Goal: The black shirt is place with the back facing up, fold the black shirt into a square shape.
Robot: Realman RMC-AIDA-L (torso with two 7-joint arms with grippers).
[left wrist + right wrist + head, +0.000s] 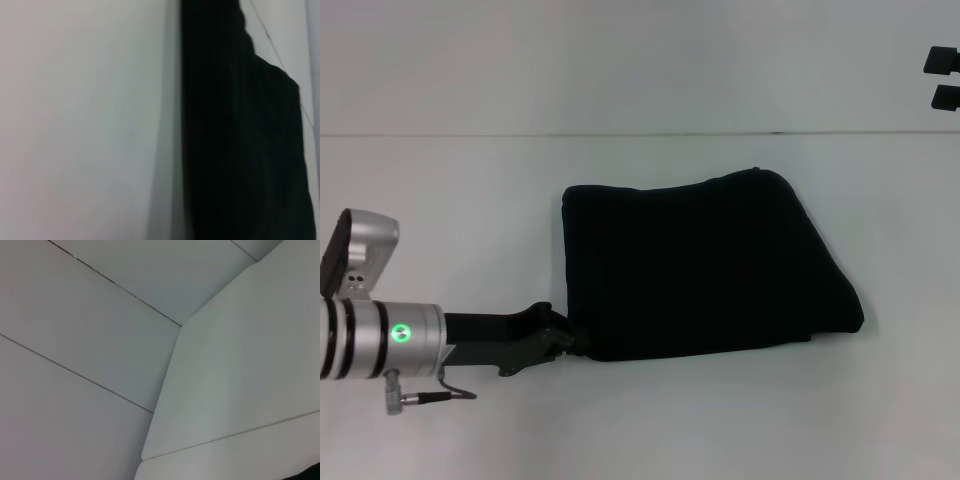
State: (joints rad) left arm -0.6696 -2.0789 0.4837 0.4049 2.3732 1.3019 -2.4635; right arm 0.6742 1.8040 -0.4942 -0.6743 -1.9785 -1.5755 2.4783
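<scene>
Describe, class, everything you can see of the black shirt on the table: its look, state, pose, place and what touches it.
The black shirt is plain, soft-looking dark fabric, already folded into a compact, roughly four-sided bundle with rounded corners and a slanted right edge. No sleeves, collar or lettering show. It lies flat on the white table, slightly right of centre. The left claw meets its near-left corner; its fingers are hidden against the cloth. The right claw is barely in view.

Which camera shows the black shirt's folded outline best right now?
The head view: the whole black shirt lies folded on the white table, left gripper at its near-left corner. The left wrist view shows only part of it; the right wrist view shows none.
</scene>
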